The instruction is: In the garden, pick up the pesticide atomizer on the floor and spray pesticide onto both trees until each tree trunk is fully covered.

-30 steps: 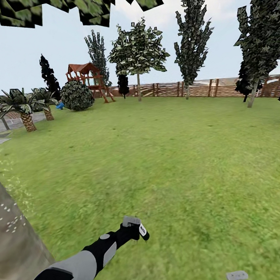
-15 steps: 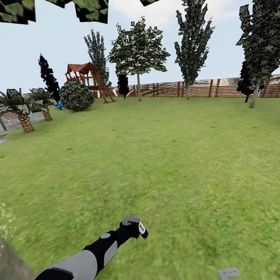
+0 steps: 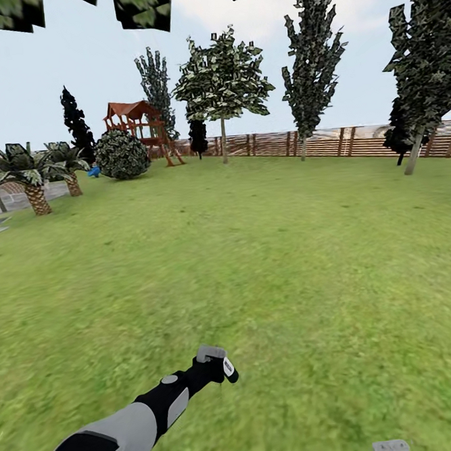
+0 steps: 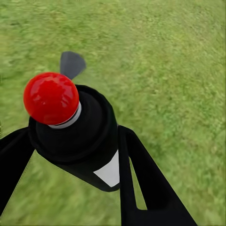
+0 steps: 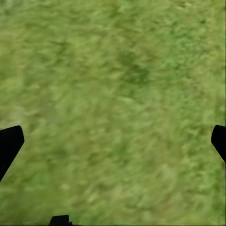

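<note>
A green lawn (image 3: 268,249) runs to a brown slatted fence (image 3: 327,143), a red wooden playhouse (image 3: 136,127) and palms (image 3: 25,173) under pale sky.

The spray bottle (image 4: 80,136) has a matt black plastic body, a glossy red cap (image 4: 51,98) and a white paper label (image 4: 110,172). The fence (image 3: 327,143) is brown wood. The grass (image 3: 289,261) looks rough.

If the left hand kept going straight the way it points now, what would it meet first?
Probably the grass lawn. The left hand, shut on the pesticide atomizer, looks along its fingers onto open grass, with no trunk or plant in that line. How far off the ground lies is unclear.
</note>
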